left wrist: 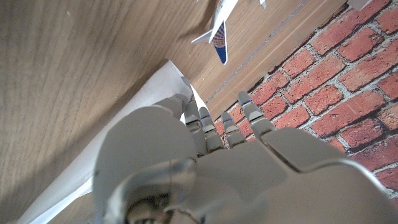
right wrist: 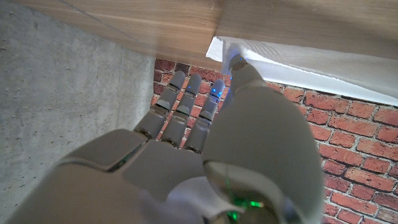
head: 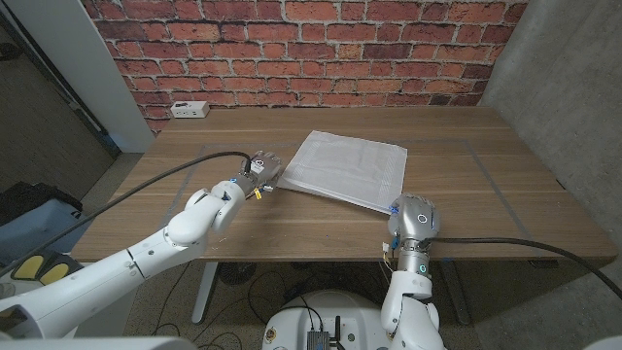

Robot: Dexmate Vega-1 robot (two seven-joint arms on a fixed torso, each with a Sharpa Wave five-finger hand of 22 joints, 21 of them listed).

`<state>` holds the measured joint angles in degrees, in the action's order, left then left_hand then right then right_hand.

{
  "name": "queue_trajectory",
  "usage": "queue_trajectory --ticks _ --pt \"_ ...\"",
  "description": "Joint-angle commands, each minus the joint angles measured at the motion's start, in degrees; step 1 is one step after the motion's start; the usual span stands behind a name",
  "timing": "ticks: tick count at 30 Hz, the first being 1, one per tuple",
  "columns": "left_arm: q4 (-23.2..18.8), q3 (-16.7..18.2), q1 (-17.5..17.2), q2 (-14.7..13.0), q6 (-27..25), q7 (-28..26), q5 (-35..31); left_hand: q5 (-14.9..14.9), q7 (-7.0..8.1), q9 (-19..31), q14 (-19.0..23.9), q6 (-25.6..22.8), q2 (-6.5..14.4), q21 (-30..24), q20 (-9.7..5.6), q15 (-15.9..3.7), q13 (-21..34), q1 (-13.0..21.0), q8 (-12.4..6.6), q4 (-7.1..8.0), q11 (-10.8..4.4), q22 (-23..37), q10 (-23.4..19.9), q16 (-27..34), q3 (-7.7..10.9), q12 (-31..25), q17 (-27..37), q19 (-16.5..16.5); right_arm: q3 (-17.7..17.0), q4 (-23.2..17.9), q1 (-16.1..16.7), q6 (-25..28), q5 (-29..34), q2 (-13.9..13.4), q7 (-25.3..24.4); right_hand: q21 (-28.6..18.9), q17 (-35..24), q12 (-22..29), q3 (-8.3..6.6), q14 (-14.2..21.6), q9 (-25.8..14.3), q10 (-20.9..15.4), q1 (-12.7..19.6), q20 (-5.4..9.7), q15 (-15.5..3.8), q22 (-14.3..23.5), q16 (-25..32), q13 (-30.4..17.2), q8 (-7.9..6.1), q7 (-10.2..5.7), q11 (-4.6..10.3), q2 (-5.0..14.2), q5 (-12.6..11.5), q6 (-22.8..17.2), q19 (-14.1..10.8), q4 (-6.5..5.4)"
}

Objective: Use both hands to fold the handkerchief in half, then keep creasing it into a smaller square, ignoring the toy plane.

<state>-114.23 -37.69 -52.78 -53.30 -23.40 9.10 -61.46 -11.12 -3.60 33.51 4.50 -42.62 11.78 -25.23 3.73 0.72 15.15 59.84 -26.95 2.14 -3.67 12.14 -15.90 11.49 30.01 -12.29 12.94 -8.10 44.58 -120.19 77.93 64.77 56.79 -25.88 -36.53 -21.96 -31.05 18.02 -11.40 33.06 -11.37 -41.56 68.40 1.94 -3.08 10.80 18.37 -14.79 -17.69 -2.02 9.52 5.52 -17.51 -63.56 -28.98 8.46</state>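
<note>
Handkerchief (head: 345, 170): white, unfolded on the wooden desk (head: 486, 204), its front edge lifted between the hands, about midway between the desk's left and right edges and closer to the back edge than the front; it lies skewed, one corner pointing toward the front edge on the right side. Left hand (head: 262, 173): at the handkerchief's left corner, fingers (left wrist: 198, 115) reaching over the cloth edge, as the left wrist view shows; whether they pinch the cloth or merely touch it cannot be told. Right hand (head: 412, 216): near the front edge, at the handkerchief's front-right corner; in the right wrist view the thumb (right wrist: 239, 71) meets the cloth corner while the other fingers extend straight and apart from it; a grasp cannot be confirmed. Toy plane (left wrist: 219, 28): white with a blue tail, seen in the left wrist view lying on the bare desk beyond the handkerchief, apart from it. Power strip (head: 190, 110): white, at the back-left corner of the desk, against the brick wall (head: 311, 49). Concrete wall (head: 573, 107): grey, past the desk's right edge.
</note>
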Motion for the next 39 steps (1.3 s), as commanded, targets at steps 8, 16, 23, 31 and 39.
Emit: queue_trajectory --ticks 8,16,23,31,39 --pt "-6.6 3.4 -4.0 -1.9 -1.8 -1.7 -2.7 0.4 -0.32 2.6 -1.0 1.6 0.0 -0.4 0.03 0.28 0.7 -0.1 -2.11 0.23 0.05 0.1 0.6 0.4 1.41 -0.2 0.5 1.0 1.7 -2.1 1.0 2.0 -0.4 -0.7 -10.5 -0.5 0.2 0.1 -0.46 0.9 -0.4 -0.5 0.1 0.11 -9.58 0.3 -0.7 -0.2 -0.08 2.1 -0.16 0.62 0.2 -2.4 -0.4 -0.22" --pt "-9.4 5.7 -7.3 -3.0 -2.9 -3.1 -3.4 0.6 -0.45 4.0 -1.2 2.2 -0.1 -0.5 0.05 0.21 1.0 -0.1 -3.4 0.25 -0.05 0.1 0.7 0.6 1.79 -0.3 0.7 1.1 2.2 -2.8 1.6 2.6 0.7 -1.0 -12.5 -0.4 0.3 0.0 -0.39 1.1 -0.5 -0.6 0.0 0.05 -9.65 0.3 -0.8 -0.2 -0.07 1.85 0.16 0.62 0.3 -2.6 -0.2 -0.29" --pt "-11.3 7.6 -10.0 -3.9 -3.4 -4.8 -3.7 0.7 -0.59 4.9 -1.2 2.4 -0.2 -0.7 -0.03 0.15 1.1 -0.1 -4.35 0.13 -0.02 0.1 0.7 0.8 1.87 -0.4 0.8 1.1 2.4 -3.0 2.7 2.2 1.1 -0.9 -14.3 -0.4 0.3 -0.1 -0.32 1.4 -0.5 -0.7 0.0 0.01 -9.71 0.2 -0.8 -0.2 -0.02 1.84 0.07 0.62 0.5 -2.6 -0.2 -0.32" --pt "-13.4 10.0 -13.4 -5.0 -3.6 -7.3 -3.5 0.8 -0.62 5.9 -1.2 2.7 -0.2 -0.8 -0.05 0.13 1.3 -0.1 -5.34 0.03 -0.04 0.0 0.7 0.9 1.95 -0.5 0.8 1.2 3.2 -3.8 3.9 3.1 3.0 -0.8 -15.6 -0.5 0.3 -0.2 -0.21 1.6 -0.5 -0.7 0.0 -0.02 -9.73 0.2 -0.8 -0.2 0.03 1.71 -0.01 0.58 0.6 -2.7 -0.2 -0.32" --pt "-15.0 12.2 -16.5 -5.6 -4.0 -9.8 -3.6 0.9 -0.45 7.0 -1.2 3.1 -0.2 -1.0 -0.1 0.11 1.6 -0.1 -6.46 -0.08 -0.08 0.0 0.4 1.1 2.02 -0.7 0.9 1.1 2.9 -3.6 5.4 2.4 3.8 -0.2 -18.1 -0.5 0.4 -0.2 -0.23 1.6 -0.5 -0.9 0.0 -0.04 -9.7 0.2 -1.0 -0.2 0.06 1.74 -0.06 0.63 0.6 -2.7 -0.3 -0.32"
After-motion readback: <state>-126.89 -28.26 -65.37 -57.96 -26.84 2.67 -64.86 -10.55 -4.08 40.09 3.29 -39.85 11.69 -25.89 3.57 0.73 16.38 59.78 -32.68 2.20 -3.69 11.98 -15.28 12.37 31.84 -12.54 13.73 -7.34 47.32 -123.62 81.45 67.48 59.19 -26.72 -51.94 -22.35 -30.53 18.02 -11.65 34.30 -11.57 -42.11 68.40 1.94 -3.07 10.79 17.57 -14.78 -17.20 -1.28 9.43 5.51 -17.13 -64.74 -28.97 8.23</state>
